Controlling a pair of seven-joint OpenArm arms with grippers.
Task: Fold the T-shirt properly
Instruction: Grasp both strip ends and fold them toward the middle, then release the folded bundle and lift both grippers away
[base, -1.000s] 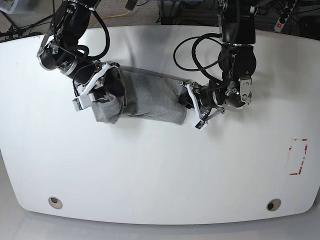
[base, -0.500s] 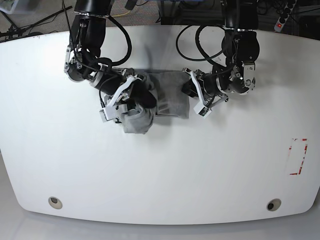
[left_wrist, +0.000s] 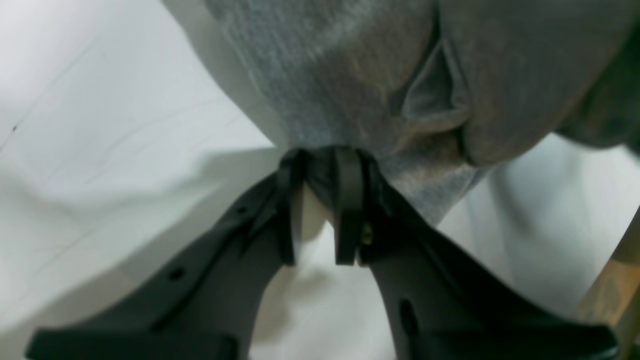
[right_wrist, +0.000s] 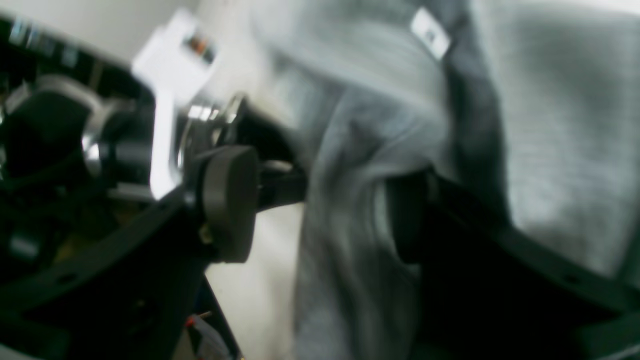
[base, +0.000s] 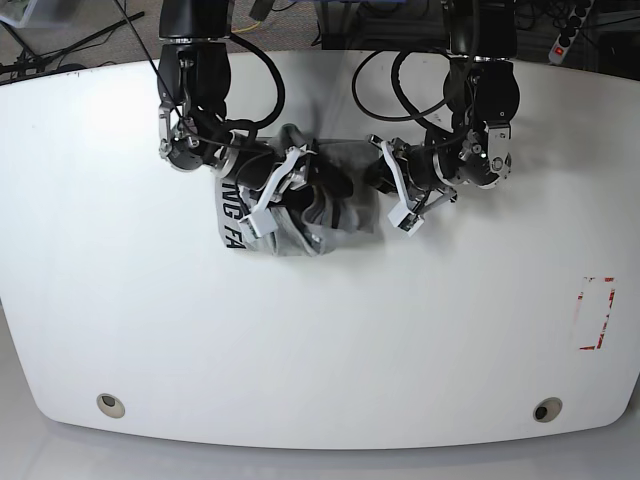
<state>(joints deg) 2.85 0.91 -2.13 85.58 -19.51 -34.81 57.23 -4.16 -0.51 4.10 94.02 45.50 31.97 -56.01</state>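
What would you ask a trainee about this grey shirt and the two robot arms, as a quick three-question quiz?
1. True or false: the left gripper is shut on an edge of the light heather-grey cotton T-shirt.
2. Pick one. The right gripper has its jaws: A) wide apart, with cloth hanging loose between them; B) clamped on the rim of the white table; C) out of every view.
3. Short answer: what colour is the printed block lettering showing on the shirt?

Key: 1 true; 2 A; 3 black.
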